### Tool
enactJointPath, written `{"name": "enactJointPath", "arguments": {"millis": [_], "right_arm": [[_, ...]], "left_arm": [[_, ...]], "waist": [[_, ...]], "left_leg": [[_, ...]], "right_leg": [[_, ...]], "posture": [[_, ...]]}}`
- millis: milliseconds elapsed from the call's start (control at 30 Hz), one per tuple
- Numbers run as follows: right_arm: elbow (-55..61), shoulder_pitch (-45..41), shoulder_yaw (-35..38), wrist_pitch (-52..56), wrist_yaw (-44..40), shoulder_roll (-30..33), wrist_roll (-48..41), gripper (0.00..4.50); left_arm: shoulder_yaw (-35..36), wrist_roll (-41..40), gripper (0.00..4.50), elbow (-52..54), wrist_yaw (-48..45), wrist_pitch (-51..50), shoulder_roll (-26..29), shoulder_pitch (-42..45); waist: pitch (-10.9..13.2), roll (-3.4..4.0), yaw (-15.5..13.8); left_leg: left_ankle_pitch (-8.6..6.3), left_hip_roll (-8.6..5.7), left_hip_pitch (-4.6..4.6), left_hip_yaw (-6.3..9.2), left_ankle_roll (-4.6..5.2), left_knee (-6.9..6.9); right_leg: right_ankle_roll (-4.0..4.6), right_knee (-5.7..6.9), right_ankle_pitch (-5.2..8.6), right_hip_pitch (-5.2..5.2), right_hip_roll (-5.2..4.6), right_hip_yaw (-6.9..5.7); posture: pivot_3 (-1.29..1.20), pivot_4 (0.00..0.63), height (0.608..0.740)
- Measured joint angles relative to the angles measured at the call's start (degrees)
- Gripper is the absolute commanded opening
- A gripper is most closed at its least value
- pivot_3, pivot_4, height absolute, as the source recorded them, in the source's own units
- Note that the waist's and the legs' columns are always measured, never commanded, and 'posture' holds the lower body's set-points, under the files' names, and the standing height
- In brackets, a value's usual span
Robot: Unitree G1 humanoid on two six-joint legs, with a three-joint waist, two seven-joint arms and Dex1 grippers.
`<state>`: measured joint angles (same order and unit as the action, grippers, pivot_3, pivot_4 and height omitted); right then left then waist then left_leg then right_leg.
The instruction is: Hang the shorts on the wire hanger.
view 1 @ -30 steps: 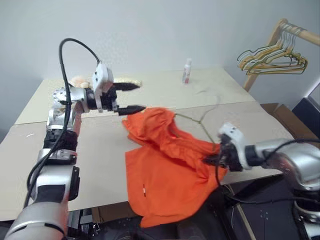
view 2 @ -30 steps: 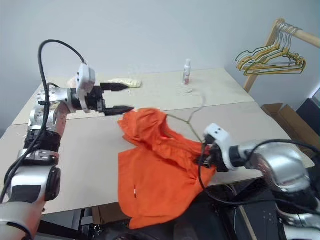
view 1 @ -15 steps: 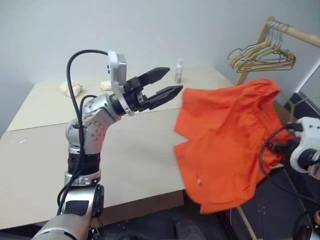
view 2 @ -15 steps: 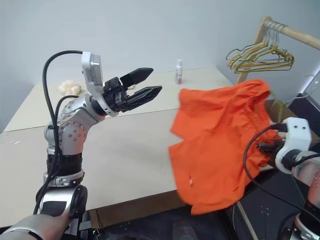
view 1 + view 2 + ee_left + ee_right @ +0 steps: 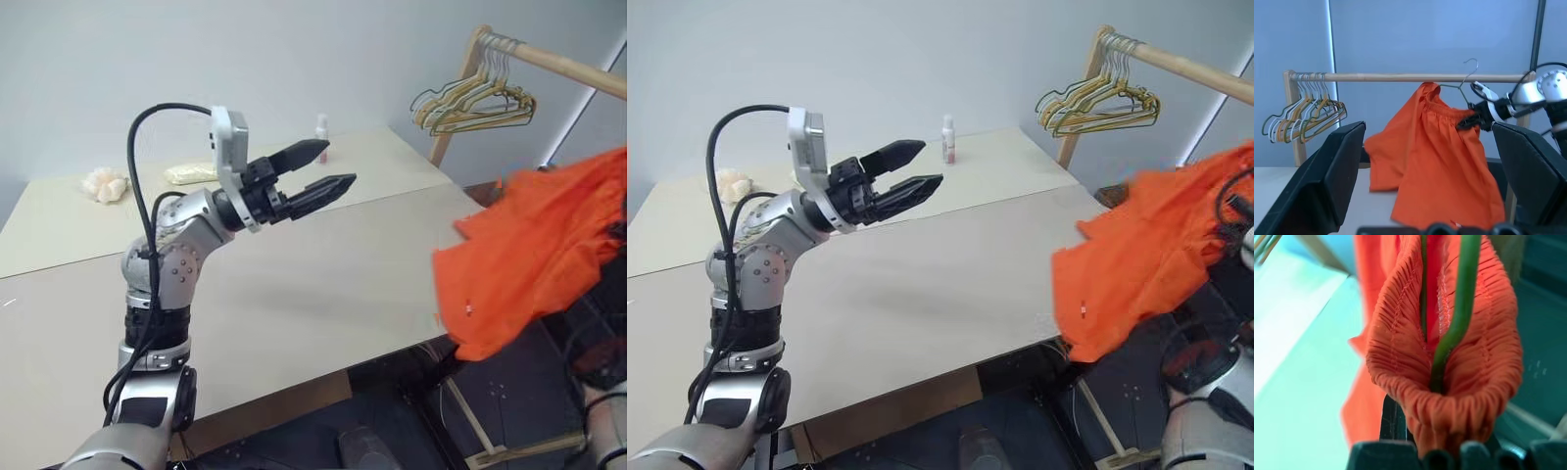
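Shorts on wire hanger, carried toward rail

Shorts (image 5: 1435, 147), bright orange, hang off the desk (image 5: 323, 284) at the frame's right edge in the head views, gathered waistband bunched around the wire hanger (image 5: 1462, 88). Right tool (image 5: 1472, 119): clamped on waistband and wire together, probably so the garment cannot slip during carriage. Hanger hook rises beside the wooden rail (image 5: 1400, 77). Left tool (image 5: 321, 168): jaws apart, empty, raised over the desk at frame centre, well apart from the shorts.

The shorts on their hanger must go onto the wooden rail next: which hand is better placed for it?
The right hand: it grips the shorts and hanger beside the rail. The left hand is open over the table.
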<state>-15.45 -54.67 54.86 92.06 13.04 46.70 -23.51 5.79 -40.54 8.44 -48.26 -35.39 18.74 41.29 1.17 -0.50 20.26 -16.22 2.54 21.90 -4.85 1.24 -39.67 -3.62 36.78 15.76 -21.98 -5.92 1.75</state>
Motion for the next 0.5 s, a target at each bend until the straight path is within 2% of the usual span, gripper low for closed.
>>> {"name": "enactJointPath", "arguments": {"millis": [233,500], "right_arm": [[-13.6,-10.8,5.1,-0.9,5.0,2.4,9.5,0.0],[-24.7,-12.7,9.7,-9.1,9.3,4.7,13.3,0.0]], "left_arm": [[-0.8,0.1,4.48,-0.3,-0.3,0.6,0.1,-0.4],[-1.0,0.1,4.48,-0.2,-0.2,0.8,0.8,-0.9]], "waist": [[0.0,0.05,1.0],[0.0,0.01,1.6]], "left_leg": [[0.0,-0.01,-0.12,-0.17,0.0,0.1],[0.02,-0.03,-0.55,-0.43,-0.03,0.39]], "right_leg": [[-0.02,-0.03,0.01,0.0,0.0,0.18],[-0.05,-0.16,0.02,0.24,0.0,0.43]], "posture": [[-0.37,0.0,0.74],[-0.38,0.0,0.74]]}}
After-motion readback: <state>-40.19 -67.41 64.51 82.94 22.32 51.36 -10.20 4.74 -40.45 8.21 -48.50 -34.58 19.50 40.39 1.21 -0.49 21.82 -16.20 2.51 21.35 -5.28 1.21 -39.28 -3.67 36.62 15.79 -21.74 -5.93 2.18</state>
